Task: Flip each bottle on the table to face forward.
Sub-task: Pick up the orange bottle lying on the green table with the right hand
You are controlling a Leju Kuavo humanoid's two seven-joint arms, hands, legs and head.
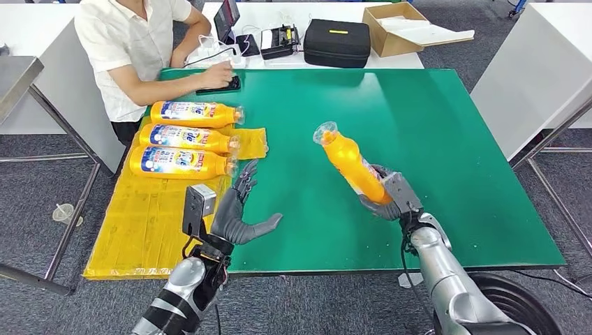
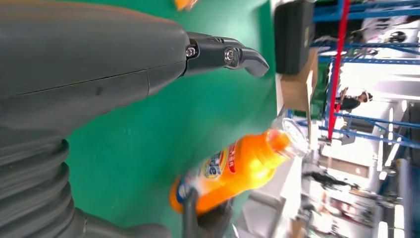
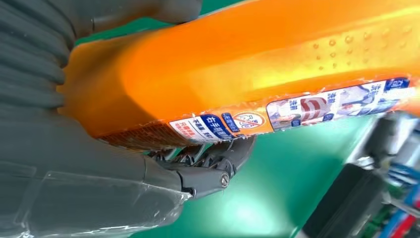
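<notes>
We see the table [image 1: 433, 139] in front of us, w/ a mat [image 1: 139, 223] draped over its left edge. On the mat's far part lie three bottles [image 1: 185, 137] side by side, one behind the other, caps pointing right. Our left hand [image 1: 241, 213] hovers over the table just right of the mat, near the closest of them. Our right hand [image 1: 386, 197] holds a fourth bottle [image 1: 351, 164] off the table at center-right, cap tilted up and away to the left. A person [image 1: 132, 49] sits at the far-left corner, hand by a phone [image 1: 220, 86] on the table. Behind the table: a case [image 1: 337, 42], w/ a box [image 1: 398, 28] to its right.
</notes>
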